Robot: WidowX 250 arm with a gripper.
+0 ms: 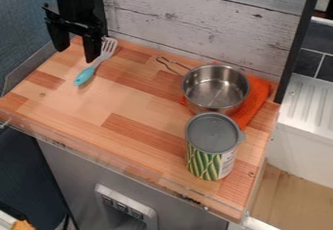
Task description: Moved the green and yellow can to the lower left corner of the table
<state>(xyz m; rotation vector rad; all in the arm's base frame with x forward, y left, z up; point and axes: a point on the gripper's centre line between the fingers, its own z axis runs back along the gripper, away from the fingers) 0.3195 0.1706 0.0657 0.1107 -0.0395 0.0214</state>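
The gripper (76, 53) hangs at the upper left of the view, over the table's back left corner, its two fingers spread apart with nothing between them. Far from it, the green and yellow can (209, 160) stands upright near the front right of the wooden table (139, 122), with a grey lid on top. The can is just in front of the metal pot, whose lower edge it partly overlaps in the view.
A metal pot (215, 91) rests on an orange cloth (259, 95) at the back right. A fork with a turquoise handle (84, 76) lies at the back left, close to the gripper. A wooden wall panel (195, 17) borders the back, and a low transparent rim edges the front.
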